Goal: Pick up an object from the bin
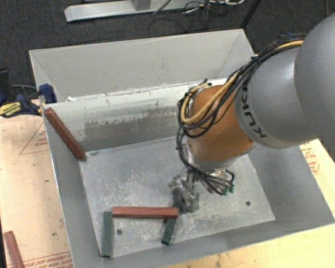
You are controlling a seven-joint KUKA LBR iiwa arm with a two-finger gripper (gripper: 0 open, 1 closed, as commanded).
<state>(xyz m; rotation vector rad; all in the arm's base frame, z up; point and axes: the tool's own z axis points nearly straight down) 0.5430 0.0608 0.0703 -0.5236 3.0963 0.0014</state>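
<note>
Just at the fingers (188,199), their gap indiscernible: a long, flat, reddish-brown stick (143,212).

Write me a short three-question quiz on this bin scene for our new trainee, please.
1. True or false: the gripper hangs outside the bin.
2. Multiple choice: which part of the reddish-brown bar lying on the bin floor is nearest to the gripper? A) its right end in the view; B) its left end in the view; C) its middle.
3. Short answer: how many dark green sticks lie on the bin floor?

Key
1. False: it is low over the bin floor.
2. A.
3. Two: the longer green stick at the left and the shorter green stick below the bar's right end.
</note>
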